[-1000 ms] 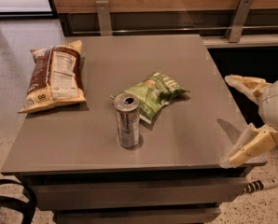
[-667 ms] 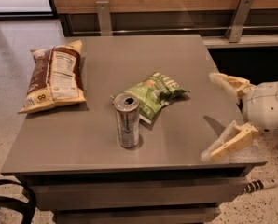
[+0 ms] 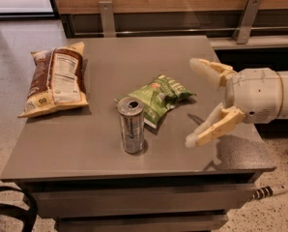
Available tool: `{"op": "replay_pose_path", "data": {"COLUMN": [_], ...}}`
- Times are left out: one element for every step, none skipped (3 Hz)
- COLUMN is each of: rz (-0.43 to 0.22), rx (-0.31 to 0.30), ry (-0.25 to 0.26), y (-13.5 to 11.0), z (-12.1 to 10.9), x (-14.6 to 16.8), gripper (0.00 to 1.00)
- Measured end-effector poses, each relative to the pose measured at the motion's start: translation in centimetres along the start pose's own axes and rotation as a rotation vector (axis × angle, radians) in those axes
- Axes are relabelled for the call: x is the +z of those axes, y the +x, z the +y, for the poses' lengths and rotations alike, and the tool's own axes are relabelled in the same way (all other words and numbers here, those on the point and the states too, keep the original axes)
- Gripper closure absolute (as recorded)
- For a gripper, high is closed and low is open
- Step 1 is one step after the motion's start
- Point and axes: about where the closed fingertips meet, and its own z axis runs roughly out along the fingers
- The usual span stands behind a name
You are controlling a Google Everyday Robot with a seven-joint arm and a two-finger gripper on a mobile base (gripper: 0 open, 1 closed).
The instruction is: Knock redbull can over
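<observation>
Redbull can (image 3: 132, 125) stood upright on the grey surface (image 3: 129, 52), close to the front edge and roughly midway between the left and right edges, with its silver pull-tab top facing up. A green chip bag (image 3: 159, 97) lay flat and crumpled just behind it and to the right, nearer the middle of the surface (whether bag and can actually touched could not be told). A larger brown snack bag (image 3: 57, 79) lay along the left edge, label side up, well apart from the can.

The gripper (image 3: 192, 103) reached in from the right edge and hung over the right part of the surface, level with the chip bag. Its cream-coloured jaws were released and spread wide, one toward the back edge and one toward the front edge, with nothing between them. The front one cast a shadow on the surface beneath it. The gripper was clear of the can, with bare surface between them. A striped cable (image 3: 269, 191) lay on the floor below the front right corner.
</observation>
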Motion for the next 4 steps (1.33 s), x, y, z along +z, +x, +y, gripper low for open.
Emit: {"op": "replay_pose_path", "data": {"rz": [-0.016,0.002,-0.002,-0.06], "rx": [0.028,0.081,0.11,0.122], "ry": [-0.053,-0.096,-0.106,-0.092], "y": [-0.7,0.2,1.1,2.2], "z": [0.0,0.5,0.9,1.1], "x": [2.0,4.2,5.7,7.9], "gripper": [0.0,0.0,0.0,0.0]}}
